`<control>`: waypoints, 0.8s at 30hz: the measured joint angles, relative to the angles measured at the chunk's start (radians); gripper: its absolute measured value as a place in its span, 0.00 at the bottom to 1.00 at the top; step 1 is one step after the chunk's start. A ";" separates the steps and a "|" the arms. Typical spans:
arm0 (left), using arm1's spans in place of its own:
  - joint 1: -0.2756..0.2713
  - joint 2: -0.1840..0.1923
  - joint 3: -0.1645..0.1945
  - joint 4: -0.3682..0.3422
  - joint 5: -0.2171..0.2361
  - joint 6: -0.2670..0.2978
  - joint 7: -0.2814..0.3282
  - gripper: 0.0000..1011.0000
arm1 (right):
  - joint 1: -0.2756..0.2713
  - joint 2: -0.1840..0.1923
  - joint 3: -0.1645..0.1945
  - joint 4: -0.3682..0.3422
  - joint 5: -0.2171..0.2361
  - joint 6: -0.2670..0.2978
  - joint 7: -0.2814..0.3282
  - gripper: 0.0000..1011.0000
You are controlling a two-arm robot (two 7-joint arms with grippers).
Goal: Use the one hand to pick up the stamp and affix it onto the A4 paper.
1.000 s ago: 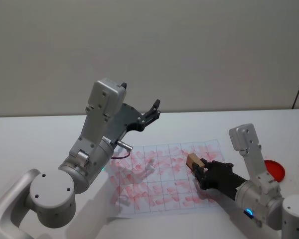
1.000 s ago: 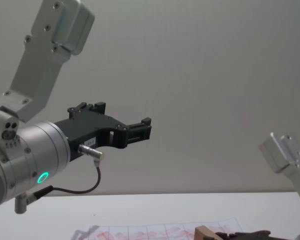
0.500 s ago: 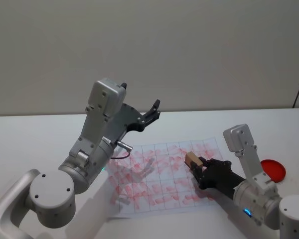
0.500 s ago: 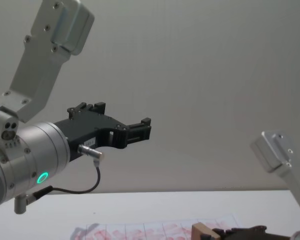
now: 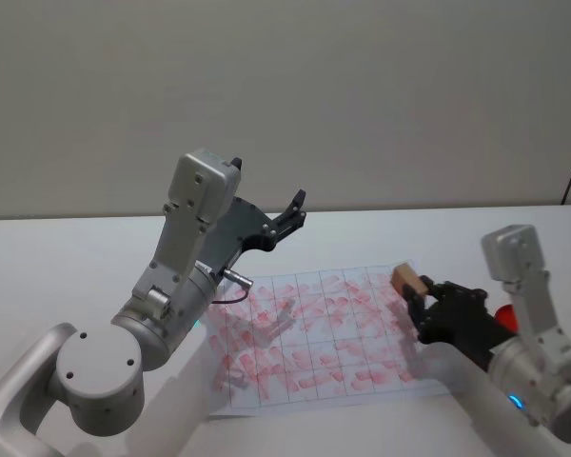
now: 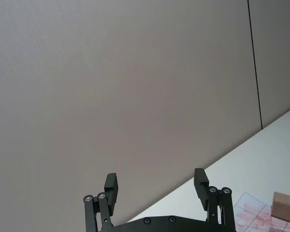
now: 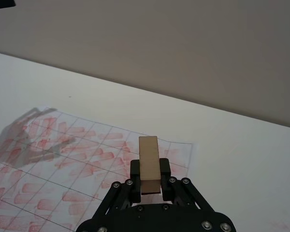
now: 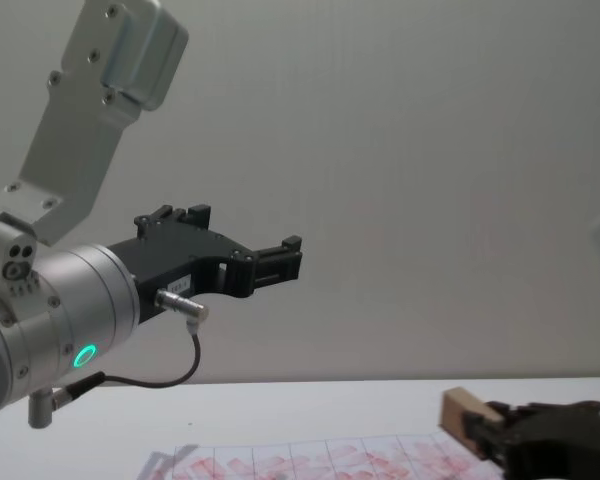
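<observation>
My right gripper (image 5: 417,296) is shut on the stamp (image 5: 406,279), a light-brown wooden block, and holds it above the right edge of the A4 paper (image 5: 314,333). In the right wrist view the stamp (image 7: 149,163) stands between the black jaws, over the paper's (image 7: 48,145) far corner. The chest view has the stamp (image 8: 461,412) and right gripper (image 8: 485,435) at the lower right, above the paper (image 8: 310,462). The sheet is white with a grid of boxes full of pinkish-red marks. My left gripper (image 5: 293,211) is open and raised high behind the paper, holding nothing; its fingers (image 6: 111,186) stand apart.
A red round object (image 5: 502,319) lies on the white table (image 5: 57,267) to the right of the paper, partly behind my right arm. The left arm's big silver body (image 8: 60,300) fills the left of the chest view. A grey wall stands behind the table.
My right gripper has carried the stamp from the middle right of the paper to the right and upward, toward the sheet's right edge. The left arm has stayed still.
</observation>
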 joint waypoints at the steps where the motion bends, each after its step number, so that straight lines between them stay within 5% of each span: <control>1: 0.000 0.000 0.000 0.000 0.000 0.000 0.000 0.99 | -0.007 0.005 0.003 -0.008 0.005 0.000 -0.007 0.21; 12: 0.000 0.000 0.000 0.000 0.000 0.000 0.000 0.99 | -0.106 0.074 0.050 -0.097 0.080 0.004 -0.120 0.21; 24: 0.000 0.000 0.000 0.000 0.000 0.000 0.000 0.99 | -0.148 0.126 0.100 -0.123 0.104 -0.019 -0.217 0.21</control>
